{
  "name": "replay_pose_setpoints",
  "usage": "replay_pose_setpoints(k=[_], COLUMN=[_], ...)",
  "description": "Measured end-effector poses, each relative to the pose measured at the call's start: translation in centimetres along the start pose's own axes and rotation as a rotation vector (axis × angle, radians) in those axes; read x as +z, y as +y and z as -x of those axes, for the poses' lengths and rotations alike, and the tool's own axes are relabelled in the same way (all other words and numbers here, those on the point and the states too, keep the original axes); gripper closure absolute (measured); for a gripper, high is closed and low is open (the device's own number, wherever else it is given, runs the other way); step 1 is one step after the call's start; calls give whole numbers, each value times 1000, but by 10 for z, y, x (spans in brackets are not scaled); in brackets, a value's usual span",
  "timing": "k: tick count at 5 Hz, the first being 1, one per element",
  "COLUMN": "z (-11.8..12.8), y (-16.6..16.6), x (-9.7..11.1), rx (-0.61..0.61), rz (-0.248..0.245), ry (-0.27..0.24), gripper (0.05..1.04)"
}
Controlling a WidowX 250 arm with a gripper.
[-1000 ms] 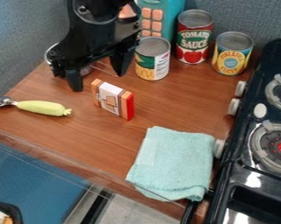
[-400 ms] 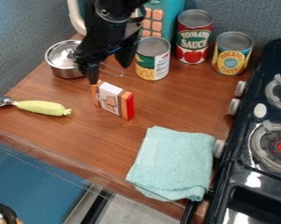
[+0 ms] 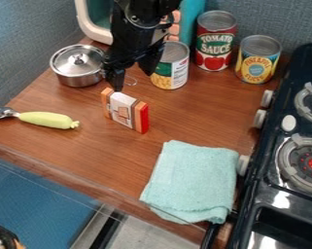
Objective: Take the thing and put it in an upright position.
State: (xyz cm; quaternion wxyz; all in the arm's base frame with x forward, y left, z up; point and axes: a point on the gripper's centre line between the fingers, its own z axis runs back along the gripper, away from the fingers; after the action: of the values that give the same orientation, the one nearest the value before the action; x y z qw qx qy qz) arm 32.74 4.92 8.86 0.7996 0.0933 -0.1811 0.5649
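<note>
hanging with the gripper (image 3: pixel 134 80) spread apart near the orange-and-white box (image 3: pixel 124 111) on the wooden counter (image 3: pixel 203 109), and risking knocking it flat if coming down off-centre and catching its top edge.

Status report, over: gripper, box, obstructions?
Gripper open, near box. Box ungripped, resting on long edge. Short can close by, may crowd gripper.

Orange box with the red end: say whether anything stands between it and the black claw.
Nothing visible stands between the black claw and the orange box; the silver metal pot sits toward the picture's left.
</note>
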Motion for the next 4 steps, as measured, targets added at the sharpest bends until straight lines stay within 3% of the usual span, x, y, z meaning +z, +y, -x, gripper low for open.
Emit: replay_pose_setpoints(k=[2,4], z=[6,15], y=[-2,-7], x=[-10,-7], rx=[-8,-48], rz=[-23,-10], ry=[-2,-8], gripper=[83,83])
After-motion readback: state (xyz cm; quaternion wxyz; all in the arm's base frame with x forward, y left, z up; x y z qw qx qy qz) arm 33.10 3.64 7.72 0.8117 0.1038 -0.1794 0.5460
